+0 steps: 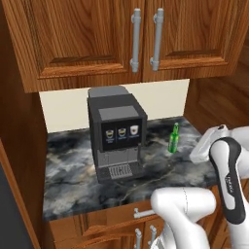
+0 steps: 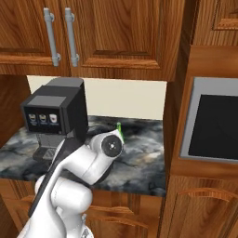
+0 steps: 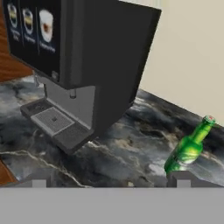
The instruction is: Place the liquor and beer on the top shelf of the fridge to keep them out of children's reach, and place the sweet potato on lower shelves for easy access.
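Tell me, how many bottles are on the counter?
1: the beer stands upright on the dark marble counter, right of the coffee machine. Others may be hidden behind the arm.

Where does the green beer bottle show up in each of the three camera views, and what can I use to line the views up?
Left base view: the beer bottle stands on the dark marble counter, right of centre.
Right base view: just its green neck shows near the centre, above the white arm.
Hand view: lower right, leaning in the picture.
Shared landmark: the black coffee machine, left of the bottle in all three.
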Robot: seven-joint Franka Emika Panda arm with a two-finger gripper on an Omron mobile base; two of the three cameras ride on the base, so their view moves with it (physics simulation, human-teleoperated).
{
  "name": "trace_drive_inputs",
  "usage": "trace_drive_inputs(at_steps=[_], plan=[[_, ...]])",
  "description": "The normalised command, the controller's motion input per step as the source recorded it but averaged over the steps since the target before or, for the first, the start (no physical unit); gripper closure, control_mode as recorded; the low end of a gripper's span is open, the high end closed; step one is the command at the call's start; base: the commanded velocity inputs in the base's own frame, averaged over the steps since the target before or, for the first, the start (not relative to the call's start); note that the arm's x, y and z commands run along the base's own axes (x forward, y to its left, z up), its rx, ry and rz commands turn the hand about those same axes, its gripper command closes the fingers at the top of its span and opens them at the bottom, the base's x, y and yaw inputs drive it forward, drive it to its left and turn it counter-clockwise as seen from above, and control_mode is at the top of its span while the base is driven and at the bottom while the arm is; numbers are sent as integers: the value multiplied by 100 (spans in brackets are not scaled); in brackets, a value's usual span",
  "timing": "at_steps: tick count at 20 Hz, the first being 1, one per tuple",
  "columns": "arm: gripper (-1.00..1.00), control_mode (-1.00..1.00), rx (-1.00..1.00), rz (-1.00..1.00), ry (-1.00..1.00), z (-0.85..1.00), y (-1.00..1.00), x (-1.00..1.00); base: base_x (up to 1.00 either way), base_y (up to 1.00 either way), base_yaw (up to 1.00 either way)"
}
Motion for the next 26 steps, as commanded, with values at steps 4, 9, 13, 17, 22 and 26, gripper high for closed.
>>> trace_drive_inputs(at_steps=[4, 9, 13, 17, 22, 26], plan=[[-100, -100, 25, -23, -11, -19, 6, 8, 0, 0, 0], [-100, -100, 24, -25, -10, -15, 4, 20, 0, 0, 0], [-100, -100, 23, -23, -11, -9, 15, 25, 0, 0, 0], [-100, -100, 15, -19, -8, -1, 9, 25, 0, 0, 0], [-100, -100, 2, -2, -10, 0, 0, 16, 0, 0, 0], [-100, -100, 0, 0, -6, 0, 0, 19, 0, 0, 0]])
